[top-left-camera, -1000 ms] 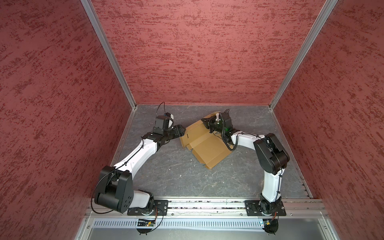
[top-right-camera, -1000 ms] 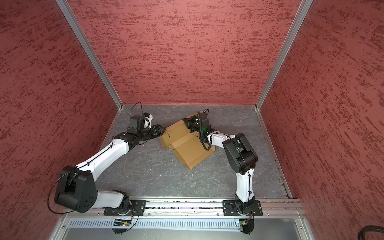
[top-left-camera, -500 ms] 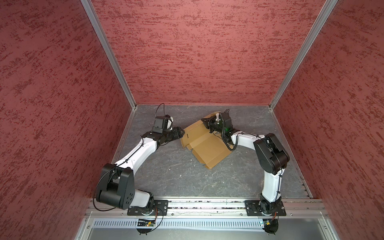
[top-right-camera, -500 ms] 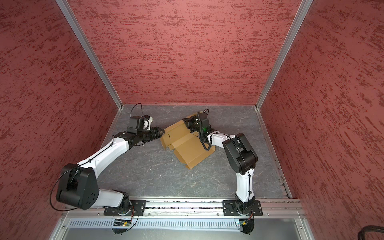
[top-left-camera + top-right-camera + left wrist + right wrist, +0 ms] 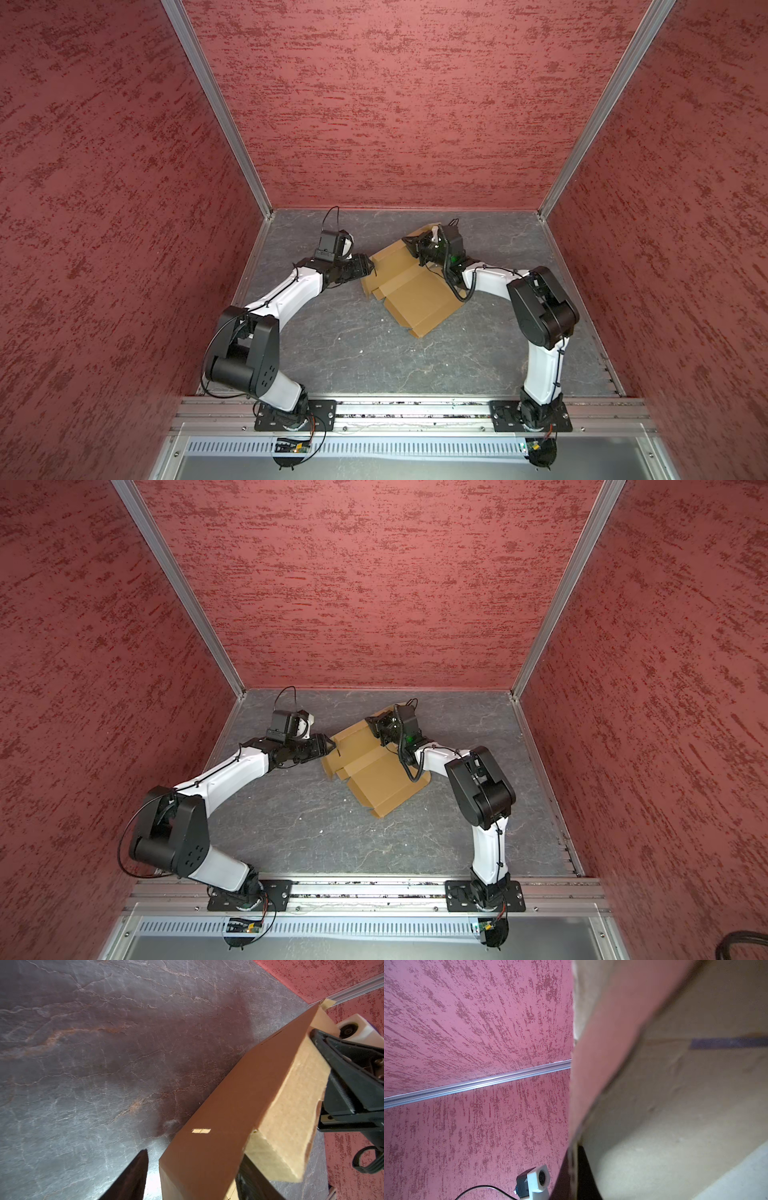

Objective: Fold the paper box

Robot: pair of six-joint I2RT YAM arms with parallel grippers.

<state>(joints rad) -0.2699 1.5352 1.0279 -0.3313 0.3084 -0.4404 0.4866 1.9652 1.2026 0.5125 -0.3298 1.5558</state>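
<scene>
The paper box (image 5: 415, 291) (image 5: 376, 777) is tan cardboard lying partly folded at the middle of the floor, with its far walls raised. My left gripper (image 5: 369, 268) (image 5: 331, 746) is at the box's left corner. In the left wrist view it (image 5: 193, 1178) stands open astride a raised wall of the box (image 5: 218, 1126), one finger (image 5: 133, 1176) clear of the cardboard. My right gripper (image 5: 415, 246) (image 5: 377, 726) is shut on the far raised flap. The right wrist view shows the flap's edge (image 5: 600, 1064) pinched at the gripper (image 5: 574, 1172).
Red textured walls with aluminium corner posts (image 5: 216, 104) close in three sides. The floor (image 5: 353, 345) is dark grey, stone-patterned. A metal rail (image 5: 415, 409) with both arm bases runs along the front edge. The left arm's camera (image 5: 533, 1182) shows in the right wrist view.
My left gripper has moved down at the box's left corner, and its jaws have narrowed a little. The right arm and the box have stayed put.
</scene>
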